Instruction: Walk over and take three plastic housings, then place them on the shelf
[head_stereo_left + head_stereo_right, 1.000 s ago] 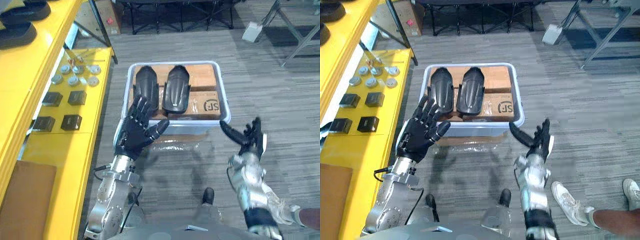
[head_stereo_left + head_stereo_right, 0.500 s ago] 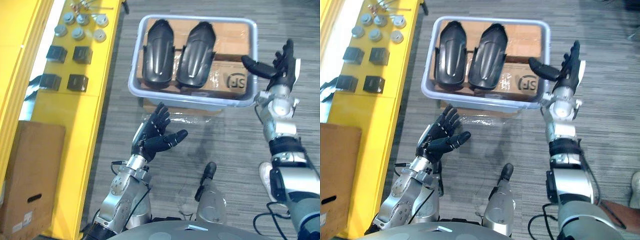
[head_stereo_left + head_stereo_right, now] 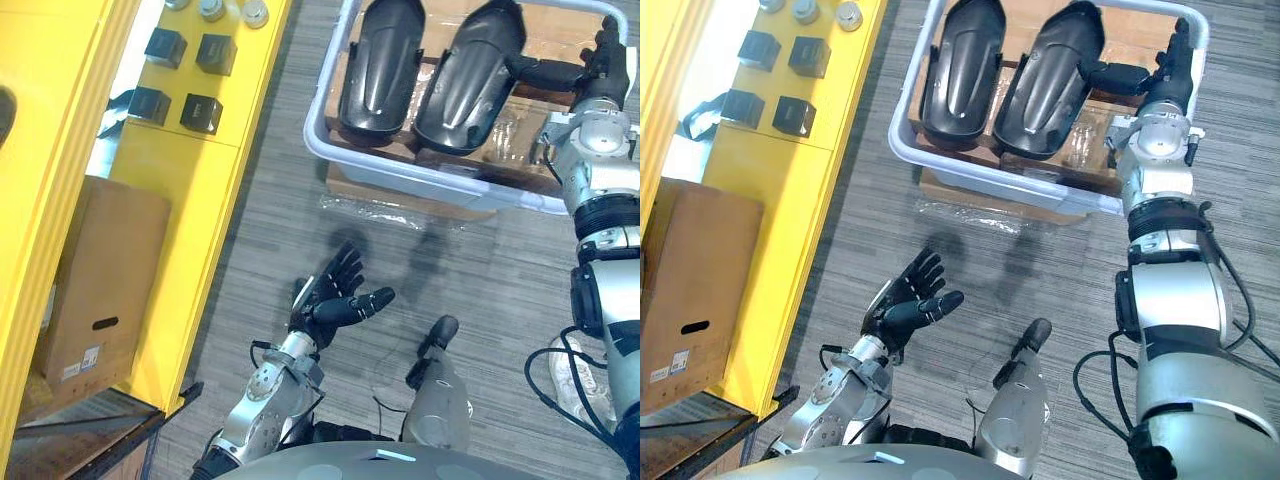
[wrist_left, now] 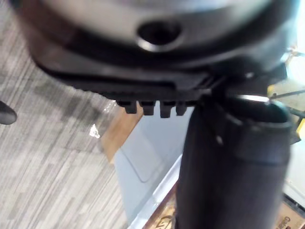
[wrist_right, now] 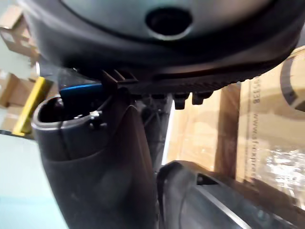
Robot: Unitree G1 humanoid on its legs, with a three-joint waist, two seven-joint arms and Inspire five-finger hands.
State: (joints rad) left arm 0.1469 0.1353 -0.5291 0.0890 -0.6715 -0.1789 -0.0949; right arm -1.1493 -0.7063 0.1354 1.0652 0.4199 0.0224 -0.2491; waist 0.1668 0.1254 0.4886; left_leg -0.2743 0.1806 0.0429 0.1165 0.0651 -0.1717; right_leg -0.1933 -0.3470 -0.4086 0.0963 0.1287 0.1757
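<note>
Now the right hand [image 3: 600, 62] has reached the bin [image 3: 330, 150] — open, thumb seemingly on a housing [image 3: 470, 75], grasp near; left hand [image 3: 335, 300] open, empty.

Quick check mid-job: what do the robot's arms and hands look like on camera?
The left arm and right arm are silver-grey, rounded metal segments; the right one has black bands between them. The left robot hand and right robot hand are dark, almost black, with slim fingers and a thicker thumb.
</note>
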